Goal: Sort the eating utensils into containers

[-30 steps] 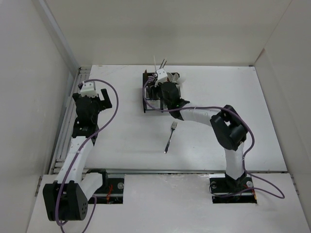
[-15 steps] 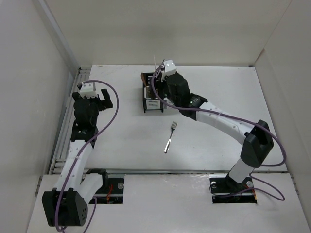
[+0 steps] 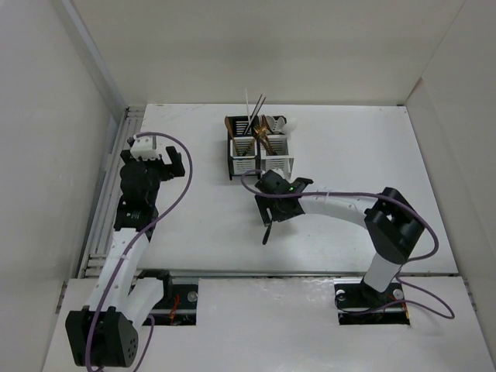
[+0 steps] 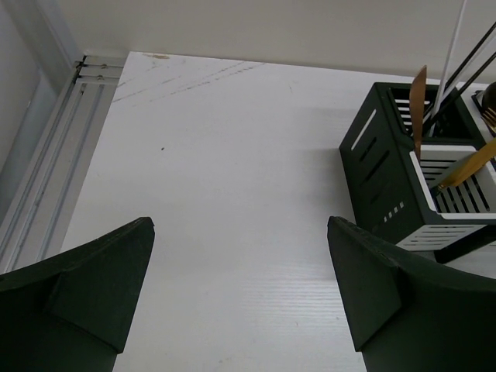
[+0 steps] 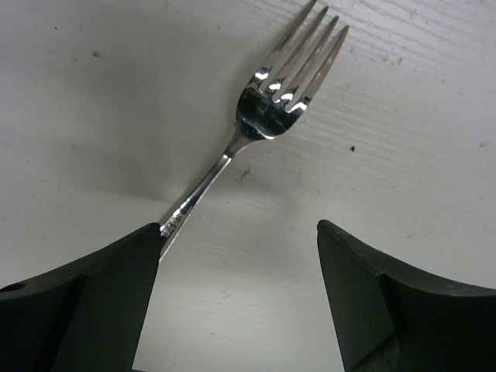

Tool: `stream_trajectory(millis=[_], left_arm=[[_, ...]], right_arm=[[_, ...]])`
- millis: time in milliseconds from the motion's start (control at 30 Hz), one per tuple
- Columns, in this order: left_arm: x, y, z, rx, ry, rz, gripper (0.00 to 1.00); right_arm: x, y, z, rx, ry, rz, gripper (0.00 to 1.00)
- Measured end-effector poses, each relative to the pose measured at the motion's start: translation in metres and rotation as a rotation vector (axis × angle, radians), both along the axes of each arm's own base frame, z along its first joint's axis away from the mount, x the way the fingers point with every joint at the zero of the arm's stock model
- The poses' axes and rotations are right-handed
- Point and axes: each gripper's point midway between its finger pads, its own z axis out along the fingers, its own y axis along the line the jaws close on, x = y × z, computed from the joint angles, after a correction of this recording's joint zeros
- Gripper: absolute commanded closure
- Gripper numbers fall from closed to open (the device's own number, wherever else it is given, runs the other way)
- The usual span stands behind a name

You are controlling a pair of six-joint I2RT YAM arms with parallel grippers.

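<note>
A silver fork (image 5: 263, 108) lies flat on the white table, tines pointing away; its handle runs under my right gripper's left finger (image 5: 93, 302). My right gripper (image 5: 240, 232) is open and low over the fork; from above it (image 3: 273, 211) covers most of the fork, only the handle end (image 3: 265, 236) showing. The black caddy (image 3: 241, 153) and white caddy (image 3: 277, 155) stand joined at the back, holding chopsticks, copper pieces and a white spoon. My left gripper (image 4: 240, 225) is open and empty, left of the black caddy (image 4: 380, 174).
A metal rail (image 3: 108, 194) runs along the table's left edge beside my left arm. White walls close in the back and both sides. The caddies sit a short way behind my right gripper.
My right arm has pulled back from above the caddies and come down over the fork in the middle of the table. The left arm has barely moved.
</note>
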Motion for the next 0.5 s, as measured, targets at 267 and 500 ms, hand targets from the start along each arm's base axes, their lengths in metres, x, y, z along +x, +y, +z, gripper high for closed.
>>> stream_trajectory(millis=[267, 500], left_arm=[[-0.006, -0.002, 0.009, -0.009, -0.023, -0.009, 0.07], [-0.008, -0.002, 0.007, -0.01, -0.015, -0.011, 0.07]], right_arm=[[0.0, 0.012, -0.024, 0.009, 0.05, 0.011, 0.22], [0.011, 0.03, -0.025, 0.042, 0.036, 0.042, 0.62]])
